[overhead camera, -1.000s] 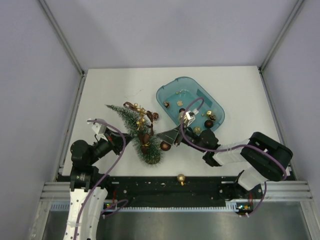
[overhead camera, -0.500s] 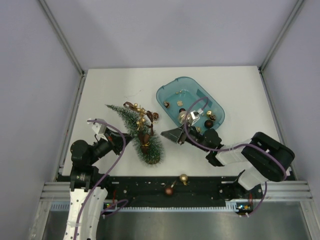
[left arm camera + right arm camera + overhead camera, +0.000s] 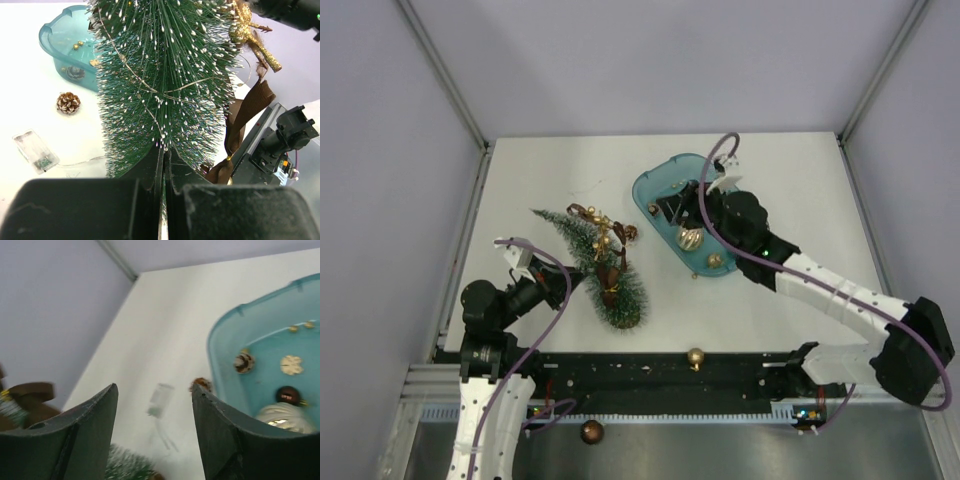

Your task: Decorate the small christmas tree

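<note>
The small christmas tree (image 3: pixel 592 262) leans over the white table, tip toward the far left. It carries a gold reindeer (image 3: pixel 245 30), a brown ribbon (image 3: pixel 245 115) and a thin wire. My left gripper (image 3: pixel 565 284) is shut on the lower bristles of the tree (image 3: pixel 165 75). My right gripper (image 3: pixel 667 209) hovers open over the left end of the teal tray (image 3: pixel 655 185), with nothing between its fingers (image 3: pixel 220 430). In the right wrist view the gripper (image 3: pixel 155 395) points at the table left of the tray (image 3: pixel 225 340).
The tray holds a brown ball (image 3: pixel 287 395), a silver ball (image 3: pixel 285 417) and small gold pieces. A pine cone (image 3: pixel 68 102) and a clear battery box (image 3: pixel 35 151) lie on the table beside it. A gold ball (image 3: pixel 696 357) rests on the front rail, a brown ball (image 3: pixel 591 431) below it.
The right arm swung from the tree's base up over the tray. The brown ball that was beside the tree's base dropped off the table and rolled down to the front metal shelf.
</note>
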### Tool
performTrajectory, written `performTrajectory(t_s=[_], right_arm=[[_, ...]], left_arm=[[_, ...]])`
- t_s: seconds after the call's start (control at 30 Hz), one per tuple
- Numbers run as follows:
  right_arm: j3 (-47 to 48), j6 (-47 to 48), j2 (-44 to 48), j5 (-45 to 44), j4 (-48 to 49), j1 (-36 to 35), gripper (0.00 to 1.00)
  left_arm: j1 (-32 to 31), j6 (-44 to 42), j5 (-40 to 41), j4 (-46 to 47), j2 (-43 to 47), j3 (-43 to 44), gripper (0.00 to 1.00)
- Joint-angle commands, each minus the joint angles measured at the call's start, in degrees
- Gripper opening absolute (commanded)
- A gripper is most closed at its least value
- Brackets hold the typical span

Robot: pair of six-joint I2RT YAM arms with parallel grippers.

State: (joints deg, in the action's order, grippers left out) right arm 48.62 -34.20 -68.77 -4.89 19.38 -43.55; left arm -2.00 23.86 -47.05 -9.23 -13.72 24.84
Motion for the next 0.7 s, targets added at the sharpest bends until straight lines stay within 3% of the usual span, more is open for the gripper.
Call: performTrajectory(t_s=[0.0, 0.3, 0.67], right_arm=[[9.5, 7.6, -6.7, -12.7, -27.6, 3.6, 0.6], [21.9, 4.8, -18.9, -21.6, -48.4, 11.2, 0.53], [22.7, 4.1, -27.5, -25.3, -51.5, 18.2, 0.42]], left_arm=[[-0.1, -0.4, 0.2, 0.7, 2.2, 0.4, 0.0], [-0.1, -0.6, 0.4, 0.4, 2.3, 0.3, 0.0], [-0.2, -0.5, 0.6, 0.8, 2.2, 0.0, 0.0]])
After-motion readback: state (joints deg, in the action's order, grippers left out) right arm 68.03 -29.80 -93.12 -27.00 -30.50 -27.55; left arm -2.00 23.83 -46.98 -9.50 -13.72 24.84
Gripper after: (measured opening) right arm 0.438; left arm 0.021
